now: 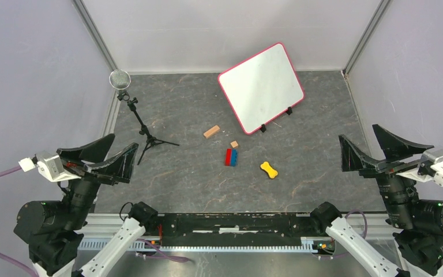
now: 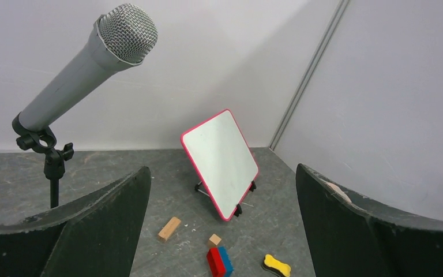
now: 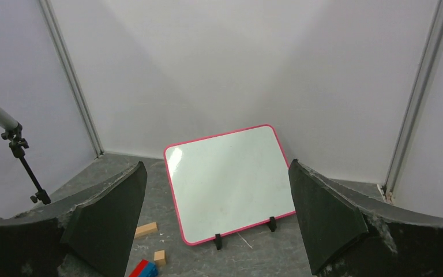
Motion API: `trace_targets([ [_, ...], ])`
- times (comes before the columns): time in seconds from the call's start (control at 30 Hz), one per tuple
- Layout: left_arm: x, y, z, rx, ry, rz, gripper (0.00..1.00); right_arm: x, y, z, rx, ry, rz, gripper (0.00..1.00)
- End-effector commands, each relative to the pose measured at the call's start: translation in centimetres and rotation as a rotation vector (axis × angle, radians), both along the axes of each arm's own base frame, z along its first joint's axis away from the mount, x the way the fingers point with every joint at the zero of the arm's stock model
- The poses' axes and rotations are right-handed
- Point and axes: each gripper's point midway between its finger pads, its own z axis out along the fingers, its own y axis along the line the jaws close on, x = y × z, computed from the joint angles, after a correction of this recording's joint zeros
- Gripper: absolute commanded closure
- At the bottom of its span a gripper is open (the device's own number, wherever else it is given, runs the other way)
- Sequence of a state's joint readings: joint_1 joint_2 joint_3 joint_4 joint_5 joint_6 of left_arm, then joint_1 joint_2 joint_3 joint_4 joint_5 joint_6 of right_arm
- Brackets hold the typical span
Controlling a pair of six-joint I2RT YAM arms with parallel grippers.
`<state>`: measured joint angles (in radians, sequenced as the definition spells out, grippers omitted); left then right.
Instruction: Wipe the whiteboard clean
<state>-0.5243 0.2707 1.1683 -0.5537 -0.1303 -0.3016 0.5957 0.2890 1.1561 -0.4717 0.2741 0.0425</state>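
Observation:
The whiteboard [image 1: 261,86] leans tilted on small black feet at the back of the table, right of the middle. It has a red-pink frame, and its white face shows no writing [image 2: 220,161] [image 3: 231,179]. My left gripper [image 1: 124,144] hovers at the near left, open and empty, far from the board. My right gripper [image 1: 357,134] hovers at the near right, also open and empty. Each wrist view shows the board between its own wide-spread fingers [image 2: 92,219] [image 3: 329,213].
A yellow bone-shaped pad with a black underside [image 1: 269,169] lies near the middle. A red-and-blue block [image 1: 231,157], a small wooden cube [image 1: 234,144] and a longer wooden block [image 1: 211,131] lie in front of the board. A microphone on a tripod [image 1: 120,79] stands back left.

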Motion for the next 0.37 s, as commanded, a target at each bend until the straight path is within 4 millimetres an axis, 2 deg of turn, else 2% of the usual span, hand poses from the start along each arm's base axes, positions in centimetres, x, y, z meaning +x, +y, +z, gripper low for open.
trace_targets([
  [0.0, -0.8, 1.1, 1.0, 0.041, -0.049, 0.037, 0.0, -0.6, -1.7, 0.3, 0.024, -0.027, -0.061, 0.02],
  [0.2, -0.2, 0.8, 0.8, 0.05, -0.041, 0.039, 0.0, -1.5, -2.7, 0.7, 0.054, -0.057, -0.082, 0.02],
  [0.23, -0.1, 0.6, 0.7, 0.053, -0.038, 0.036, 0.0, -1.4, -2.0, 0.5, 0.02, -0.067, -0.056, 0.02],
  [0.33, 0.1, 0.3, 0.7, 0.055, -0.037, 0.024, 0.0, -0.9, -1.6, -0.1, -0.019, -0.057, -0.054, 0.02],
])
